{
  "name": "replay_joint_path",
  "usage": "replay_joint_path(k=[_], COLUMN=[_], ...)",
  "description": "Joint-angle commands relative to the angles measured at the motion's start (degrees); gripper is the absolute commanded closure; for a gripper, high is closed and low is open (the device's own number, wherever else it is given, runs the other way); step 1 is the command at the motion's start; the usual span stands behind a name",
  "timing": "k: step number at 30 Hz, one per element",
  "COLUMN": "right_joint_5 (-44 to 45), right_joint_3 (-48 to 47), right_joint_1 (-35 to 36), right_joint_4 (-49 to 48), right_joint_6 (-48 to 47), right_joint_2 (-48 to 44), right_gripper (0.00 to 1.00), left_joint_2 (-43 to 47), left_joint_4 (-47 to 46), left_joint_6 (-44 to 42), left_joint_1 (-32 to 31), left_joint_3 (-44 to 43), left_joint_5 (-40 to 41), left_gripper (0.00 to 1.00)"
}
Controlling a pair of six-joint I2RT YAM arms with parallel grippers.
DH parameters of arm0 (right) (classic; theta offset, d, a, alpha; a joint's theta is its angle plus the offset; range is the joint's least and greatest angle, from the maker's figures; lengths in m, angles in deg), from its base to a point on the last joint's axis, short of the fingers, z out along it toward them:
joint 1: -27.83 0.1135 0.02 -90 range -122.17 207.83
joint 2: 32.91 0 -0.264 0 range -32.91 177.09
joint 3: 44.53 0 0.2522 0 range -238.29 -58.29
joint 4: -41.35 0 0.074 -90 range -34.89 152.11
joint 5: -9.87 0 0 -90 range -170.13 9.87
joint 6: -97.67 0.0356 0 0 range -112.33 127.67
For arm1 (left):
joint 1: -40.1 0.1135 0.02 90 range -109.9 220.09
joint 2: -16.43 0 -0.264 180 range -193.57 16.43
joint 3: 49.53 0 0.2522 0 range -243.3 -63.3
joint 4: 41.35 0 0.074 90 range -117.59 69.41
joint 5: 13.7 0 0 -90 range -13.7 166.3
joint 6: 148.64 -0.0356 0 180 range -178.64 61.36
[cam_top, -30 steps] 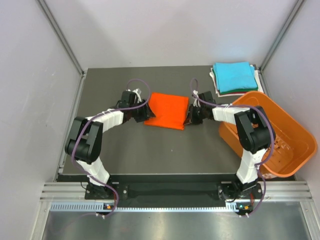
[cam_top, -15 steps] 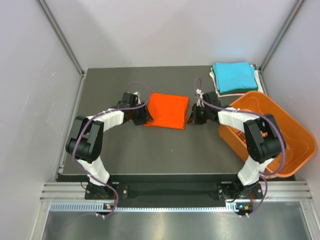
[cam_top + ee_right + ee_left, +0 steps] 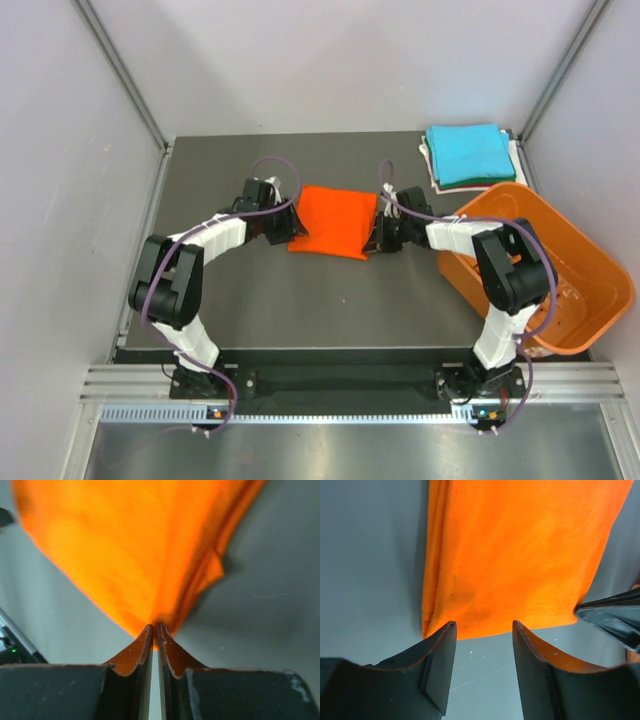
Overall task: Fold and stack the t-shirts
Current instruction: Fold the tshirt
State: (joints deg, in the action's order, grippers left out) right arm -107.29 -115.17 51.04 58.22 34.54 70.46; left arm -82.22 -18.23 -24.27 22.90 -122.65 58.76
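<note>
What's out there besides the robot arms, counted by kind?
orange shirt, lying alone: 1
stack of folded shirts, turquoise on top (the number inside can't be told): 1
orange basket: 1
Total: 3

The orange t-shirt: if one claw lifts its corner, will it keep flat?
Likely not: the orange t-shirt is soft cloth, bunching toward the right claw. Its stacked layers, visible at the edge, may slide apart.

In the top view both arms bend inward toward mid-frame. The left pincer (image 3: 283,228), centre-left, has its jaws apart. The right pincer (image 3: 378,235), centre-right, is pinched closed.
</note>
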Motion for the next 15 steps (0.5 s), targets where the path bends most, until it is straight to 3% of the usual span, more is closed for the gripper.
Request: replay_joint_path(k=[1, 10, 13, 15], right_joint_5=[-0.1, 5.4, 6.8, 9.7], right_joint_3=[1.1, 0.9, -0.9, -3.4], right_joint_1=[0.1, -1.4, -1.4, -1.9], right_joint_4=[-1.9, 4.6, 6.8, 8.0], right_joint_6=[-1.8, -4.1, -3.6, -3.0], right_joint_2=[1.8, -4.1, -7.6, -8.1], right_gripper=[0.91, 0.91, 0.83, 0.70], left_joint_2=[0.7, 3.4, 3.8, 4.1], left_joint_4=[-0.1, 4.3, 7.6, 7.4], left_joint_6=[0.2, -1.3, -3.1, -4.0], left_joint_1=[0.7, 4.4, 4.9, 5.0], left_joint_3=[0.2, -2.8, -5.2, -5.4], left_joint_5=[1.5, -0.2, -0.5, -1.7], left_gripper=[0.47, 0.47, 0.47, 0.47])
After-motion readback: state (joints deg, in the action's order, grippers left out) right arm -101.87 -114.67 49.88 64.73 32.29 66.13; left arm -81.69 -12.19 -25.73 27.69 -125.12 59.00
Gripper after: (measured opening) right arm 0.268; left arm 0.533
